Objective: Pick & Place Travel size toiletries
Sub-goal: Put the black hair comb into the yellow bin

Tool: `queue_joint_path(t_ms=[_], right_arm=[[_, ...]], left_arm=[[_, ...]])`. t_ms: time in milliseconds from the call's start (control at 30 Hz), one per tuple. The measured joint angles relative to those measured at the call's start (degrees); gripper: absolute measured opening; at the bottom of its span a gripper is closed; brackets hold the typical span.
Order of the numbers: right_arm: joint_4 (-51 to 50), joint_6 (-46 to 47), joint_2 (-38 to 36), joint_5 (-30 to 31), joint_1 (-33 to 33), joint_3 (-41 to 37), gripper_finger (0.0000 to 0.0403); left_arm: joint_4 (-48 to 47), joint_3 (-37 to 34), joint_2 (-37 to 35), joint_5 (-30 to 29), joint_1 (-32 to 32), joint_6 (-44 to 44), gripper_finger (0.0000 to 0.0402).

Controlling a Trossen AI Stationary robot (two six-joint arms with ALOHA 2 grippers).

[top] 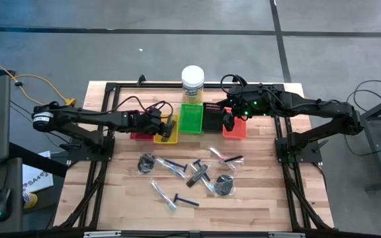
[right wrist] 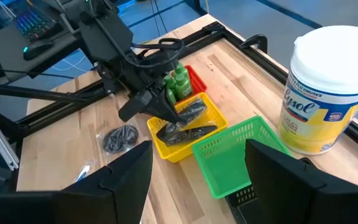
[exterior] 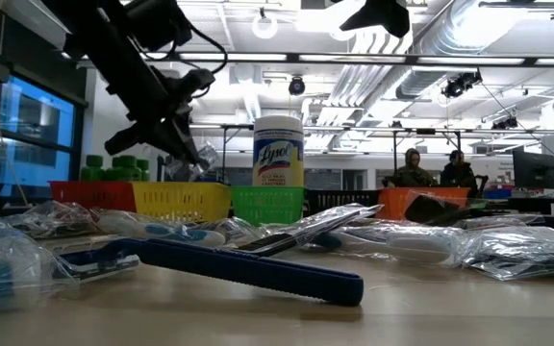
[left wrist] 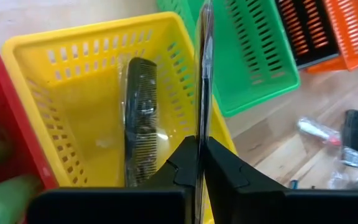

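My left gripper (top: 166,124) hovers over the yellow tray (top: 167,137), shut on a dark grey flat piece in a clear sleeve (left wrist: 202,74). A second such piece (left wrist: 140,118) lies flat on that tray's floor. My right gripper (top: 229,122) is open above the orange tray (top: 235,130) and touches nothing. On the wood nearer me lie dark-blue razors (top: 177,165), dark shiny bundles (top: 224,186) and clear-sleeved sticks (top: 159,190). Green pots (right wrist: 178,84) stand in the red tray. My left gripper pinches the flat piece between its two fingers (left wrist: 225,171) at the sleeve's near end (left wrist: 201,134). The piece shows edge-on and runs forward along the fingers. It is lifted clear above the yellow tray, slanting down toward it (right wrist: 191,107).
A row of trays, red (top: 139,135), yellow, green (top: 192,119), black (top: 211,119) and orange, sits at the table's far side. The tall jar with a white lid (top: 192,84) stands behind the green one. People sit in the room beyond (exterior: 412,168).
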Motion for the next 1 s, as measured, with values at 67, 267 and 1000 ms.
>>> queue_joint_path(t_ms=[67,267,1000], right_arm=[[0.0,0.0,0.0,0.0,0.0,0.0,0.0244],[0.0,0.0,0.0,0.0,0.0,0.0,0.0244],[-13.7,24.4,0.0,7.7,10.8,0.0,0.0244]], left_arm=[[0.0,0.0,0.1,0.0,0.0,0.0,0.0026],[-0.1,0.0,0.1,0.0,0.0,0.4,0.0090],[-16.4,11.1,-4.6,-6.7,-5.3,6.2,0.0122]])
